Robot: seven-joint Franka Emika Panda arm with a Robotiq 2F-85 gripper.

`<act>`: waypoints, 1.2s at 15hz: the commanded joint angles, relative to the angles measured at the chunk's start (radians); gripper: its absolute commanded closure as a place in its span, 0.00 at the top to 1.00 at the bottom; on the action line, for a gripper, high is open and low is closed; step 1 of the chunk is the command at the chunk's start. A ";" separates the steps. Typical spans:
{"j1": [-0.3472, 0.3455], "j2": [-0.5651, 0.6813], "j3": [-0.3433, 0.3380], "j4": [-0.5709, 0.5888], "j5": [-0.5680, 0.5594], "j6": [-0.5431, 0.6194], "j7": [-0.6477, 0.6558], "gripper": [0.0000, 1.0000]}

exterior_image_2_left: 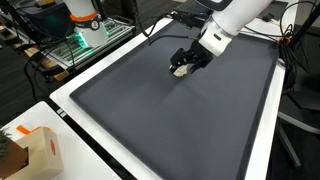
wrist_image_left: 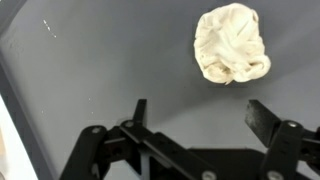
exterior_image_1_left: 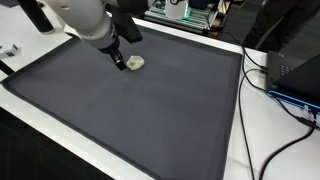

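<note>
A small crumpled cream-white cloth [wrist_image_left: 231, 44] lies on the dark grey mat [wrist_image_left: 110, 60]. It also shows in both exterior views [exterior_image_1_left: 136, 62] [exterior_image_2_left: 181, 71]. My gripper [wrist_image_left: 200, 115] is open and empty, its two black fingers spread wide, hovering just above the mat. The cloth lies just beyond the fingertips, toward one finger's side, not between them. In the exterior views the gripper [exterior_image_1_left: 119, 60] [exterior_image_2_left: 185, 62] sits right beside the cloth at the far part of the mat.
The mat [exterior_image_1_left: 130, 110] covers a white table [exterior_image_2_left: 70, 110]. Black and blue cables and dark equipment [exterior_image_1_left: 290, 80] lie at one side. A cardboard box [exterior_image_2_left: 30, 155] stands at a table corner. Electronics racks [exterior_image_2_left: 85, 35] stand behind.
</note>
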 commanded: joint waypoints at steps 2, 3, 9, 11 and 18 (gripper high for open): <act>0.050 -0.017 0.003 -0.035 -0.117 0.045 -0.072 1.00; 0.057 -0.020 0.004 -0.042 -0.138 0.060 -0.088 1.00; 0.092 -0.059 0.016 -0.121 -0.224 0.191 -0.180 1.00; 0.102 -0.083 0.017 -0.165 -0.247 0.238 -0.208 1.00; 0.115 -0.193 0.037 -0.323 -0.292 0.351 -0.290 1.00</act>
